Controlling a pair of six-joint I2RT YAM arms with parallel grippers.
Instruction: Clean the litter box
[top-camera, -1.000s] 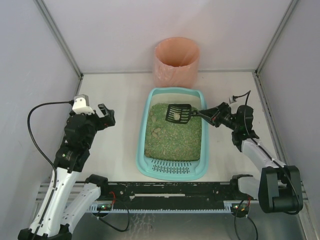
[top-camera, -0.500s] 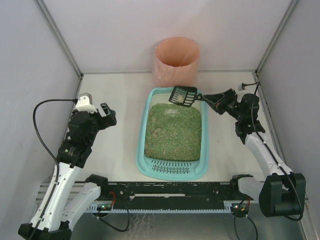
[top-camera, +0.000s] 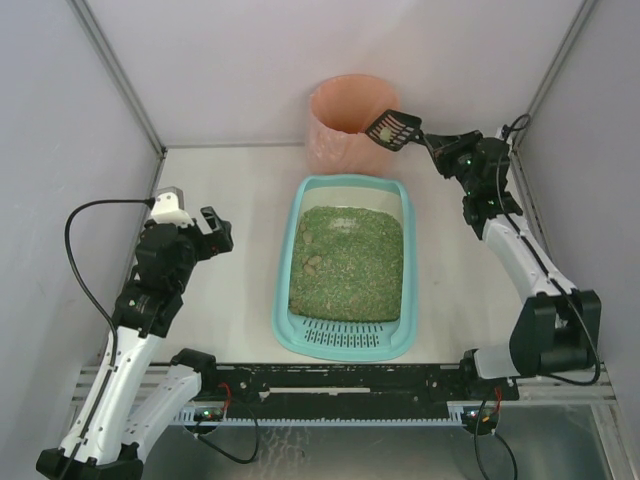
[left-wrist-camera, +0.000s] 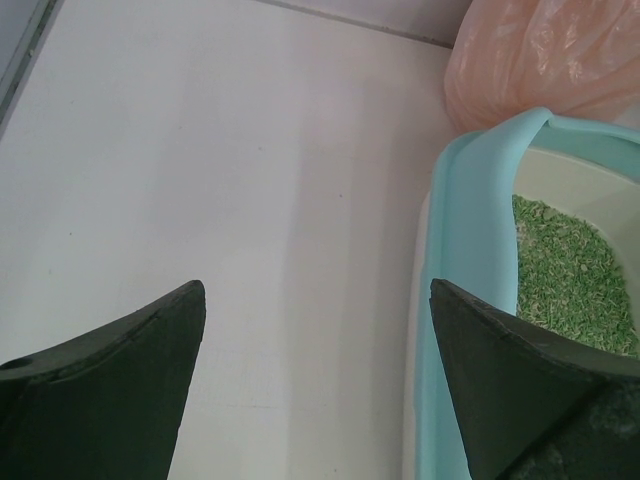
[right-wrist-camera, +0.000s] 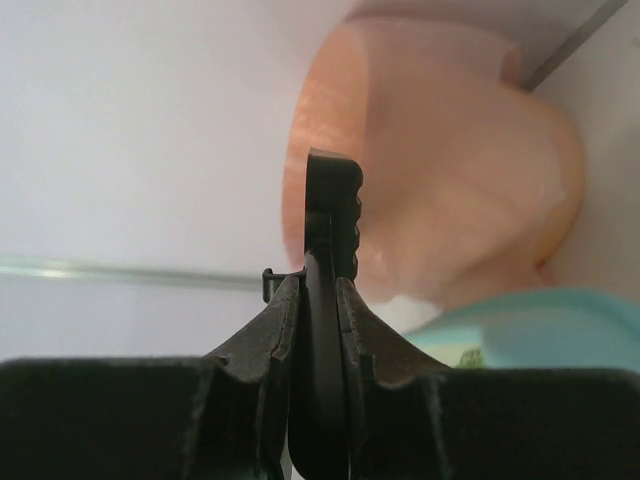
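We find the litter box (top-camera: 284, 285) lying flat in the middle of the bench (top-camera: 230, 180). Its long side runs away from the arm bases, and its slotted grate (top-camera: 345, 328) is at the end nearest them. Green-brown granules (top-camera: 350, 255) fill the rest of the tray, with a few paler lumps (top-camera: 313, 262) toward its left wall.

Just beyond the far end of the litter box stands the round pink-orange bin (top-camera: 340, 125), lined with a thin bag. In the left wrist view the bin (left-wrist-camera: 550, 60) sits just beside the box's far left corner (left-wrist-camera: 470, 230); we cannot tell whether they touch.

The right jaws are clenched on the handle of the black slotted scoop (top-camera: 392, 128), raised off the bench beyond the far right corner of the litter box. From above, the scoop head sits at the right side of the bin's rim and carries a small pale lump (top-camera: 381, 134). In the right wrist view we see the scoop (right-wrist-camera: 330, 250) edge-on, its handle squeezed between the two fingers (right-wrist-camera: 262, 345). The bin (right-wrist-camera: 440, 180) is behind it and a teal corner of the litter box (right-wrist-camera: 540, 330) is at the lower right.

The left jaws are released, spread wide with nothing between them, to the left of the litter box and apart from it. In the left wrist view the two dark fingers (left-wrist-camera: 110, 370) frame bare bench (left-wrist-camera: 220, 180), and the box's left rim runs just inside the right-hand finger.
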